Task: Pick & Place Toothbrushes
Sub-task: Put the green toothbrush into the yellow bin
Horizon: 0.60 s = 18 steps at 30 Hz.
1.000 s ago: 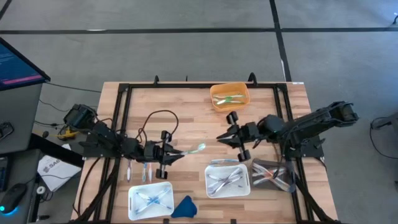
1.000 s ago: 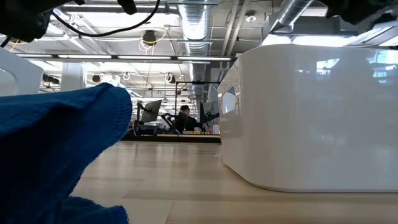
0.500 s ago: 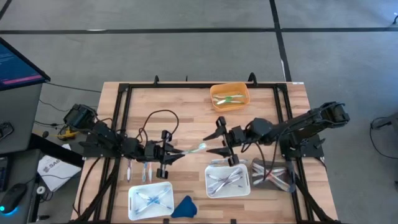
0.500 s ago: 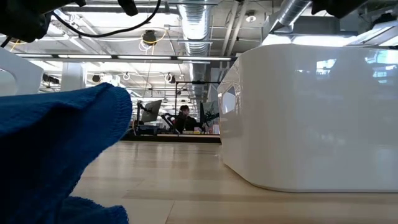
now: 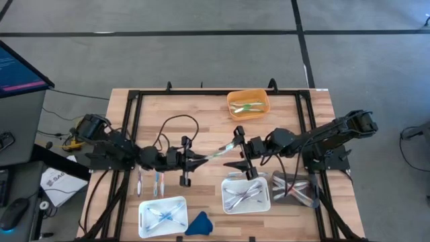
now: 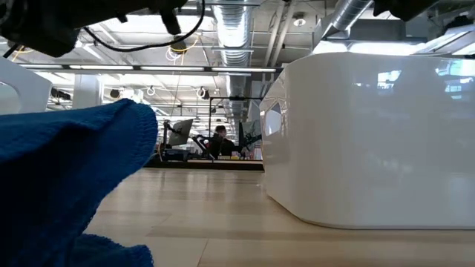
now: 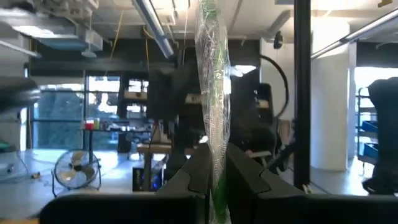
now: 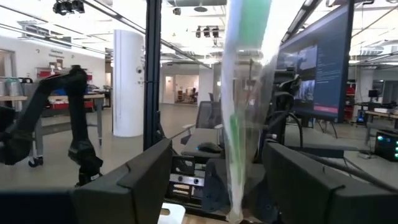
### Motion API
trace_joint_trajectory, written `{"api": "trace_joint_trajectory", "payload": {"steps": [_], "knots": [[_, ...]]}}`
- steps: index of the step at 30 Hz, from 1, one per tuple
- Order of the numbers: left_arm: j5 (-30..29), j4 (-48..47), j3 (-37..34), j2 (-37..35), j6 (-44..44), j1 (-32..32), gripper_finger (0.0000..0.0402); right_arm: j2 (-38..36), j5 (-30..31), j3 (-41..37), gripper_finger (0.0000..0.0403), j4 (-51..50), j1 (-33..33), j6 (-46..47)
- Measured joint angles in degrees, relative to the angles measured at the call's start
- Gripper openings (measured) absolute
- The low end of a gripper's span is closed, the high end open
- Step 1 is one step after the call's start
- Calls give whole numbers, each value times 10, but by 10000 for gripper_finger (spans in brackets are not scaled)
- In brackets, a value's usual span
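Over the middle of the wooden table [image 5: 201, 114], the left gripper [image 5: 196, 158] is clamped shut on a green wrapped toothbrush [image 5: 216, 154], holding it out level toward the right gripper [image 5: 236, 147], whose fingers stand spread wide on either side of the brush's far end without pinching it; this looks like a hand-over not yet completed. As for progress, the orange bin [image 5: 248, 105] at the far edge holds only one or two green brushes; far more lie already sorted: a crossed handful in the white tray [image 5: 246, 193] under the right arm, several in the white tray [image 5: 162, 216] near the blue cloth [image 5: 199, 224], more in the clear container [image 5: 295, 188], with a few loose toothbrushes [image 5: 156, 183] still on the wood; most of the job is done.
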Motion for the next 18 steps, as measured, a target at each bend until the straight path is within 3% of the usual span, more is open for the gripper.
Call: {"api": "trace_joint_trajectory", "payload": {"steps": [18], "knots": [[-15,5,50,56,-1,13,16,0,4,0,242,-2,0,1]]}}
